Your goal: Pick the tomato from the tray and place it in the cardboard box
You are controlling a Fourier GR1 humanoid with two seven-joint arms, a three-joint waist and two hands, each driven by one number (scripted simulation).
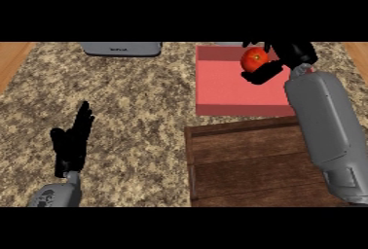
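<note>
Two hands show: the right hand (287, 53) has its fingers and thumb curled round the tomato (253, 59), held over the far right part of the pink box (230, 92), beyond the wooden tray (244, 165). The left hand (72, 141) rests open, fingers straight, above the counter (129, 97) at lower left

Part of tomato (253, 59) hidden by right hand (293, 52); grey object (120, 48) cut by top edge.

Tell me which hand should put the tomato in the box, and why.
Right. The right hand is curled round the tomato over the red box; the left hand rests open at the view's left, far from both.
</note>
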